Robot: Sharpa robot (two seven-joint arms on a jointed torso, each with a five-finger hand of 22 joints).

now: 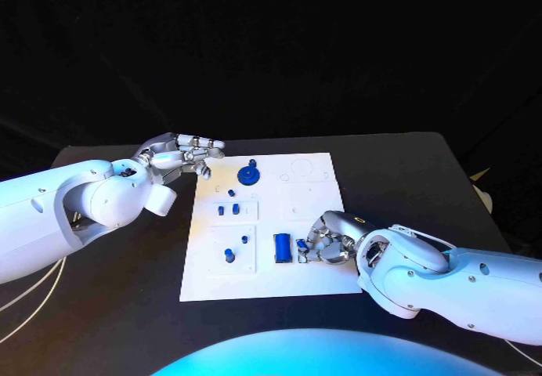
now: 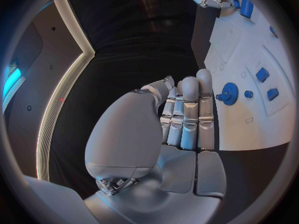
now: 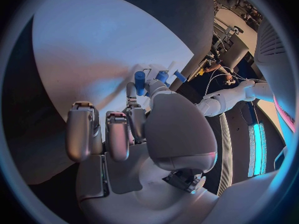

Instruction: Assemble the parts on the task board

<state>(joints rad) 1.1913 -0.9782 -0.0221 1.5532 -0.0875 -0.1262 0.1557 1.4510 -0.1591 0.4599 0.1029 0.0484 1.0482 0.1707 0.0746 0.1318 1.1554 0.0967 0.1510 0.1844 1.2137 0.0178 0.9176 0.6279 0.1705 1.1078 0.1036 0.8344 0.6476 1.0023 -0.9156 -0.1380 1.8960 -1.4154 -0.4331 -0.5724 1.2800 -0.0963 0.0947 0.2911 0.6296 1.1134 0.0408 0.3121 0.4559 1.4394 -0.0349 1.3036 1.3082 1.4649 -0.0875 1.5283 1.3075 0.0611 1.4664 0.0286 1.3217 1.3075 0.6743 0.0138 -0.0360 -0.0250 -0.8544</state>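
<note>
The white task board (image 1: 305, 196) lies mid-table. On its near right part my right hand (image 1: 325, 240) pinches a small blue peg (image 1: 303, 244) between thumb and a finger, right beside a blue rectangular block (image 1: 281, 247). The right wrist view shows the peg (image 3: 140, 80) upright at the fingertips, over the board (image 3: 93, 45). My left hand (image 1: 181, 157) hovers off the board's far left corner, holding nothing, fingers straight and side by side (image 2: 187, 114). A blue gear (image 1: 250, 173) sits near it, and appears as the gear (image 2: 229, 93) in the left wrist view.
Small blue pieces stand in the board's left sockets: one (image 1: 232, 192) below the gear, a pair (image 1: 229, 209), and two (image 1: 228, 254) in the near-left plate. Round recesses (image 1: 301, 167) mark the far right of the board. Black table (image 1: 406, 180) surrounds it.
</note>
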